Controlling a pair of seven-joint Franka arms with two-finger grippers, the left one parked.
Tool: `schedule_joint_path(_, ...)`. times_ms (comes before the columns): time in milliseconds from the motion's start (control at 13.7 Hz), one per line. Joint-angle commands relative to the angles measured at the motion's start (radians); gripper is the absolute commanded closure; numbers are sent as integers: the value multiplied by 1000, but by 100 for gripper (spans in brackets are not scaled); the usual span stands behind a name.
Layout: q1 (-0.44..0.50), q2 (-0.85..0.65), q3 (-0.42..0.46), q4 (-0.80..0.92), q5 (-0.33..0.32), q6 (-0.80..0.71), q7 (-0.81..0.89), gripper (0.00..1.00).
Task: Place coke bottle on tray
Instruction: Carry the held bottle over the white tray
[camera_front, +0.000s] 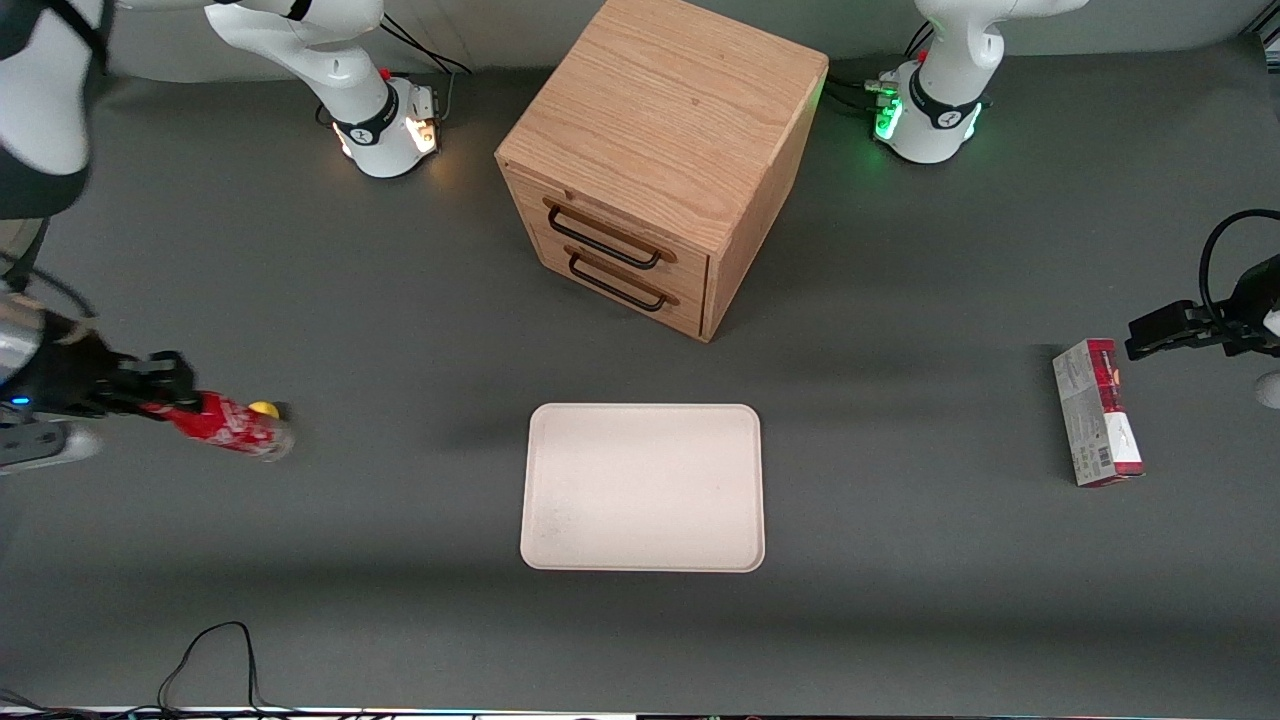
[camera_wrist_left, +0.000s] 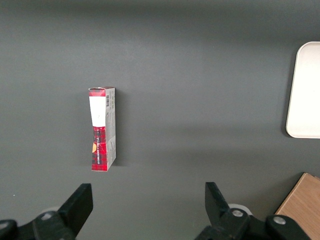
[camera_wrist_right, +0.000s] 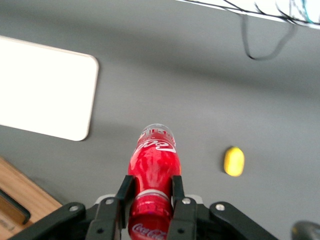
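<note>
My right gripper (camera_front: 160, 398) is at the working arm's end of the table, shut on the neck of the red coke bottle (camera_front: 232, 425). The bottle hangs tilted above the table, its clear base pointing toward the tray. In the right wrist view the fingers (camera_wrist_right: 125, 189) clamp the bottle (camera_wrist_right: 154, 162) just under its red cap. The cream-white tray (camera_front: 643, 487) lies flat in front of the wooden drawer cabinet, nearer the front camera, with nothing on it. It also shows in the right wrist view (camera_wrist_right: 45, 90).
A yellow lemon (camera_front: 263, 409) lies on the table right beside the bottle, also seen in the right wrist view (camera_wrist_right: 234, 161). A wooden cabinet (camera_front: 655, 160) with two drawers stands mid-table. A red-and-grey carton (camera_front: 1097, 412) lies toward the parked arm's end. A black cable (camera_front: 215, 660) loops at the near edge.
</note>
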Motion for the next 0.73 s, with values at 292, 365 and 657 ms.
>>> schedule_joint_path(292,282,100,-9,42,-37,132,76,93)
schedule_joint_path(365,322,113,-9,42,-79,149,78,94)
schedule_joint_path(657,364,154,-5,44,-110,206,76,95)
